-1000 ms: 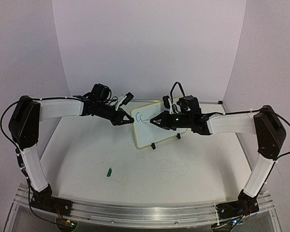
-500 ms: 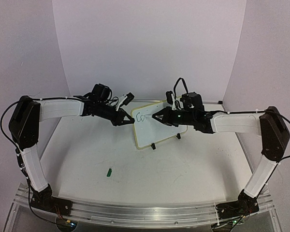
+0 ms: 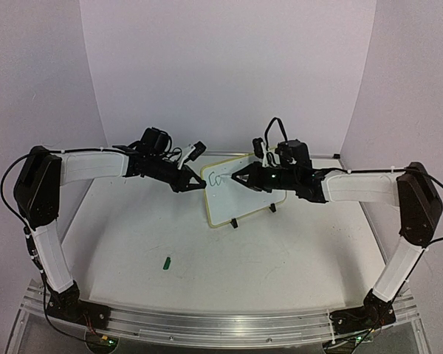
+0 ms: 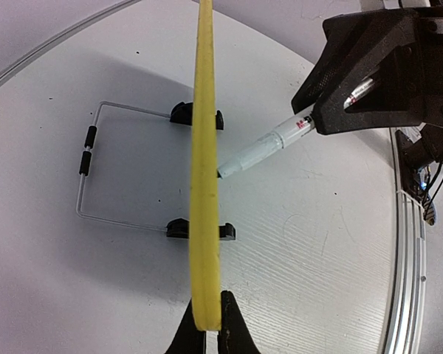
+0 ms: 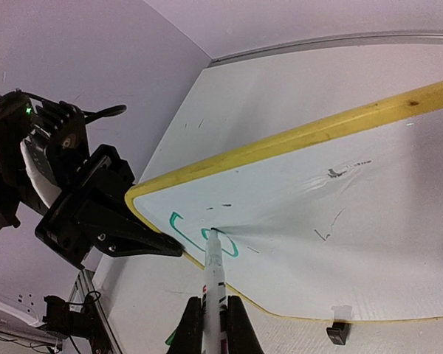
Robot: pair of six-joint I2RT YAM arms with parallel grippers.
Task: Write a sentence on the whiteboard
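The whiteboard (image 3: 245,198) stands tilted on its small black feet at the table's back middle. My left gripper (image 3: 198,183) is shut on its yellow rim (image 4: 205,147) at the left edge. My right gripper (image 5: 213,304) is shut on a white marker (image 5: 215,267), whose tip touches the board's face (image 5: 340,221). Of the sentence, two green letters (image 5: 205,234), a C and an o, show near the board's upper left corner (image 3: 215,178). In the left wrist view the marker (image 4: 262,150) meets the board from the right.
A small green marker cap (image 3: 166,261) lies on the table in front of the left arm. A wire stand (image 4: 86,151) props the board from behind. Faint grey smudges (image 5: 338,172) mark the board's face. Flat white walls close the table's back and sides.
The second green letter has appeared beside the first. My right gripper has moved slightly up and to the right with the marker. The left gripper and the board have stayed put.
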